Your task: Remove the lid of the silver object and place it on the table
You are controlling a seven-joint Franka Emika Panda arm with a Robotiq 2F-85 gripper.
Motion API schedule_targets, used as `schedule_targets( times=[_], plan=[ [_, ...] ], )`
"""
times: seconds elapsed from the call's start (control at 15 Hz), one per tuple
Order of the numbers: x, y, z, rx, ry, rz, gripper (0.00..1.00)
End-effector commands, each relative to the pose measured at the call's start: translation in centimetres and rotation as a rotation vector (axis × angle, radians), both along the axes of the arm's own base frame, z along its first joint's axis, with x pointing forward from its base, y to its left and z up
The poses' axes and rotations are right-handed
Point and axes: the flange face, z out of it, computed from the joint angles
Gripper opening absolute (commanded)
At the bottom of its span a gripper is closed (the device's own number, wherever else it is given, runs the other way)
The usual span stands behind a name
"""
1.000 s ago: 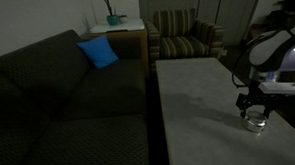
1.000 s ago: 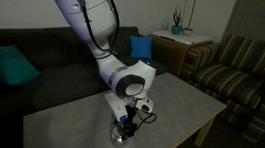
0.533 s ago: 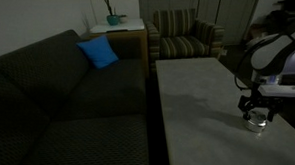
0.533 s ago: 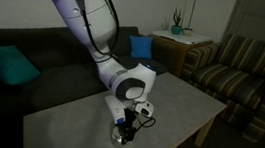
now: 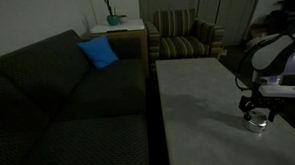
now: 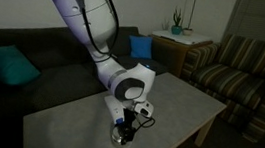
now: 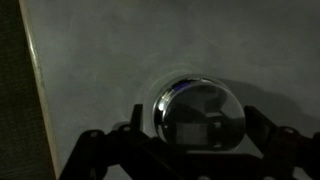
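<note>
The silver object [image 7: 198,112] is a small round shiny container standing on the pale grey table [image 7: 120,50]. Its lid is on top and fills the lower middle of the wrist view. My gripper [image 7: 198,128] is low over it, with one dark finger on each side of the lid. A narrow gap shows on the left side, so the jaws look open around it. In both exterior views the gripper [image 5: 256,112] [image 6: 127,124] hangs straight down over the container [image 5: 255,123] [image 6: 120,135], which stands near the table's end.
A dark sofa [image 5: 68,96] with a blue cushion [image 5: 98,53] runs along the table's long side. A striped armchair [image 5: 183,33] and a small wooden side table with a plant [image 5: 115,26] stand beyond the table's far end.
My gripper came down a little onto the container between one second and half a second ago. It has kept moving slowly since then.
</note>
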Motion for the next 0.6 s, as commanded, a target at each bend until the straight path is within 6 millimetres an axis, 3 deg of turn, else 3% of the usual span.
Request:
schedule_targets(
  times=[0.0,0.53],
  plan=[
    [-1.0,-0.2,1.6,-0.034,0.001,-0.010,1.00],
    [-1.3,-0.7,2.9,-0.015,-0.015,0.026,1.00]
  ],
)
